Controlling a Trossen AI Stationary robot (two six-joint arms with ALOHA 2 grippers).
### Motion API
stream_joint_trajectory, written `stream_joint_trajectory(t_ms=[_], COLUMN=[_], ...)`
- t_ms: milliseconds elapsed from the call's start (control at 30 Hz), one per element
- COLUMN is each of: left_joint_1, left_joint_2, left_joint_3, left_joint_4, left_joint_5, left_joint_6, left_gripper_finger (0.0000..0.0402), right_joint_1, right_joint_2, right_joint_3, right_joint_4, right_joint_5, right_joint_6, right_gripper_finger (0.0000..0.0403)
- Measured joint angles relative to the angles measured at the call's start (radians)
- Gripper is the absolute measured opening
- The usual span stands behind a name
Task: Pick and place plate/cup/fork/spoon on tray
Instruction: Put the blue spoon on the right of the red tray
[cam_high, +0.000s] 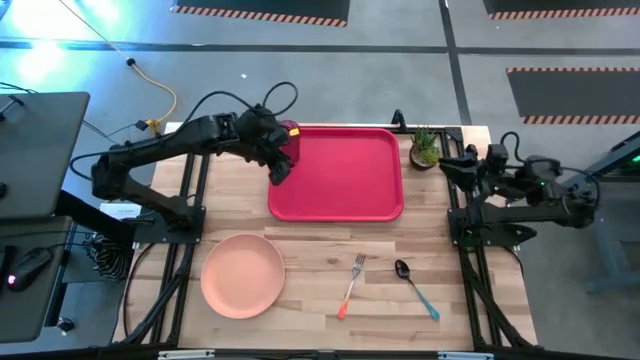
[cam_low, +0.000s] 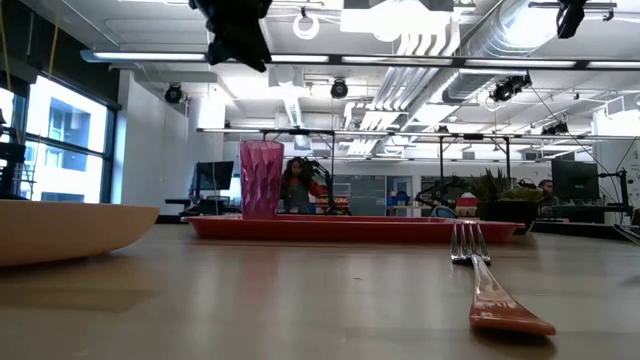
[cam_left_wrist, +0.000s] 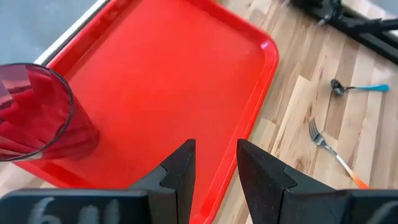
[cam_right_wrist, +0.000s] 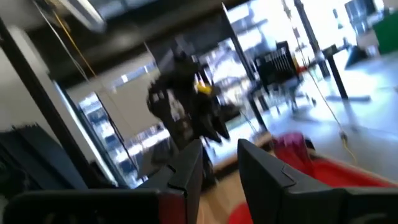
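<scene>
We see the cup (cam_high: 291, 138) upright in the tray's (cam_high: 345, 190) far left corner, our released left pincer (cam_high: 279, 170) hovering beside it, its upper part cut off in the low view.

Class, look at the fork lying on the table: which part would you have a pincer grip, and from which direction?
Grip the fork at the middle of its slim orange-red handle, coming straight down from above. It lies flat on the wood, clear of the spoon and plate, so fingers should straddle the handle across its narrow width.

Left gripper (cam_high: 280, 168) hangs raised, jaws apart (narrowly); right arm (cam_high: 520, 185) folded.
</scene>
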Motion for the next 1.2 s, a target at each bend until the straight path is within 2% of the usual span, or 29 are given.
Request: stream_joint_trajectory(t_ms=[233, 467, 700, 967, 1200], left_joint_1=[0.000, 0.000, 0.000, 0.000, 0.000], left_joint_2=[-0.039, -0.047, -0.047, -0.047, -0.047], left_joint_3=[-0.009, -0.009, -0.009, -0.009, -0.009], left_joint_4=[0.012, 0.011, 0.011, 0.011, 0.010], left_joint_5=[-0.009, -0.008, -0.009, -0.009, -0.009], left_joint_6=[0.000, 0.000, 0.008, 0.009, 0.018], left_gripper_finger=[0.0108, 0.0108, 0.0108, 0.0108, 0.0108], right_joint_1=[0.000, 0.000, 0.000, 0.005, 0.093], right_joint_2=[0.179, 0.325, 0.435, 0.528, 0.611], right_joint_3=[0.113, 0.227, 0.298, 0.305, 0.305], right_joint_4=[-0.068, -0.163, -0.355, -0.627, -0.765], right_joint_5=[-0.017, -0.150, -0.251, -0.350, -0.372], right_joint_6=[0.001, 0.044, 0.265, 0.570, 0.733], right_gripper_finger=[0.0094, 0.0094, 0.0094, 0.0094, 0.0094])
